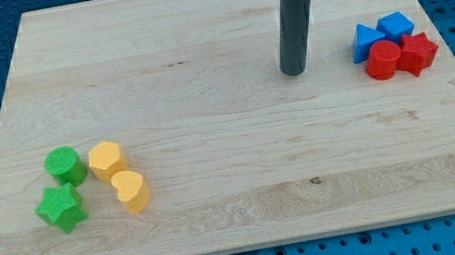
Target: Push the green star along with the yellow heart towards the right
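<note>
The green star point(60, 209) lies near the view's bottom left of the wooden board point(245, 227). The yellow heart point(131, 190) lies just to its right, with a small gap between them. My tip point(295, 71) is the lower end of a dark rod, in the upper middle-right of the board, far to the right of and above both blocks. It touches no block.
A green cylinder point(65, 165) and a yellow hexagonal block point(106, 159) sit just above the star and heart. At the view's right, a cluster: blue triangular block point(366, 39), blue block point(395, 26), red cylinder point(382, 60), red block point(418, 53).
</note>
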